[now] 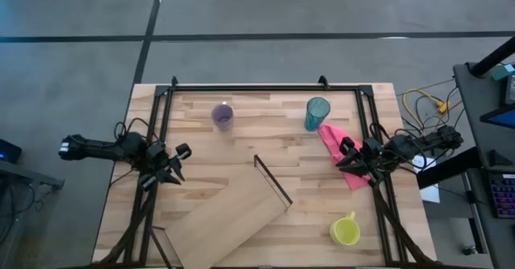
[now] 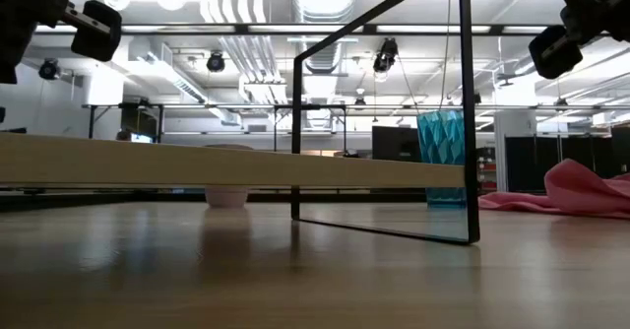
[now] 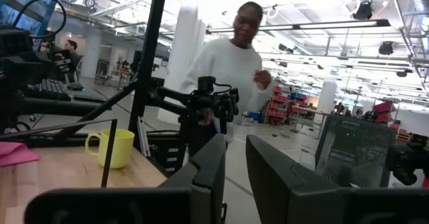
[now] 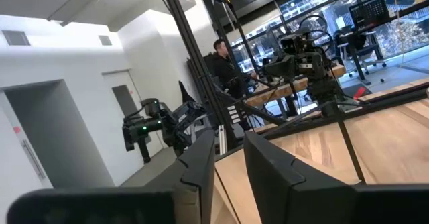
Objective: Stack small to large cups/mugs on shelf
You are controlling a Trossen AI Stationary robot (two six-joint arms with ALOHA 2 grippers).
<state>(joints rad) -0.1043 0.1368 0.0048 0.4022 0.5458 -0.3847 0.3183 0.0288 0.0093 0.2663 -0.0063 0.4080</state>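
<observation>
**Nothing held yet, three cups scattered, shelf waiting**

From my seat, the left gripper (image 1: 170, 163) sits at the table's 9 o'clock edge and the right gripper (image 1: 352, 158) at 3 o'clock. Each wrist view shows its own two dark fingers with a narrow gap between them and nothing in it, so I read both as slightly apart and empty.

The shelf (image 1: 229, 221) lies slantwise from the table's centre toward 7 o'clock, its thin dark frame (image 1: 272, 180) upright at the centre end. The purple cup (image 1: 222, 116) stands at 11 o'clock, well apart from the shelf. The teal tumbler (image 1: 317, 113) stands at 1 o'clock, just beside a pink cloth (image 1: 339, 149) that runs under the right gripper. The yellow mug (image 1: 346, 231) stands at 5 o'clock, upright, handle pointing toward 12.

I judge all three to be light, stiff plastic: easy to lift, easy to tip or skid if nudged. The walls look smooth, except the tumbler's faceted ones, so a pinch over the rim, one finger inside and one outside, seems safer to me than squeezing across the body. For the mug I would take the rim away from the handle. The tumbler is tallest and likeliest to topple, and the cloth beside it could snag.
</observation>
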